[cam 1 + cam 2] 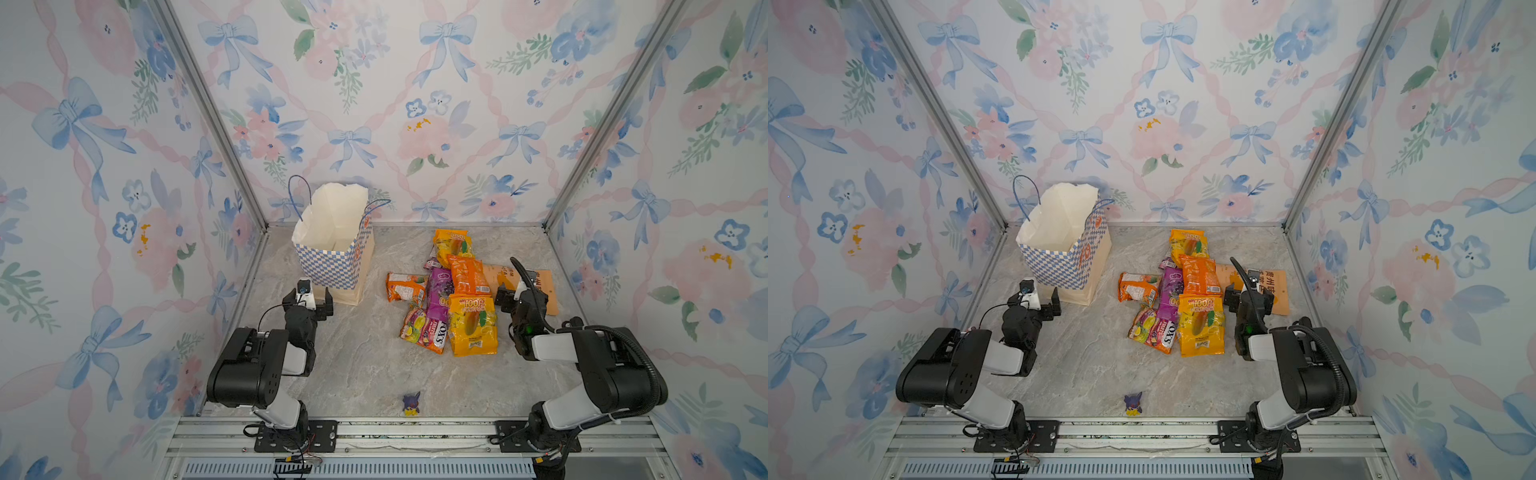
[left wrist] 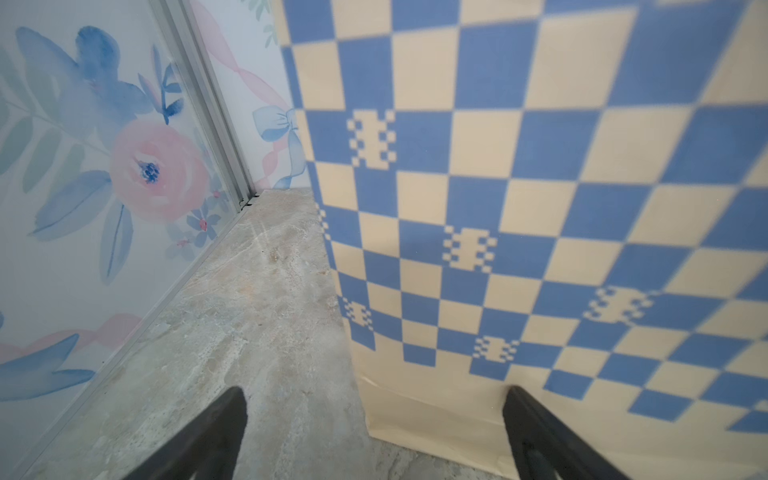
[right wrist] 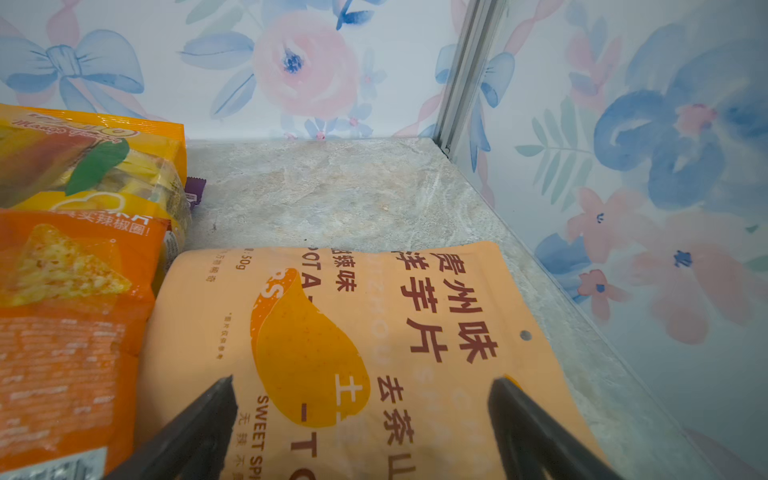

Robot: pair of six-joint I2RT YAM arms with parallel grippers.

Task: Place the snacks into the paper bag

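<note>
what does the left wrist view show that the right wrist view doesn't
Only the left wrist view: the paper bag, its checkered side close up, with the left gripper open in front of its base. Only the right wrist view: snacks, namely a pale orange packet below the open right gripper, with an orange chip packet and a mango packet beside it. Both: the marbled tabletop, the floral wall and a metal corner post.
</note>
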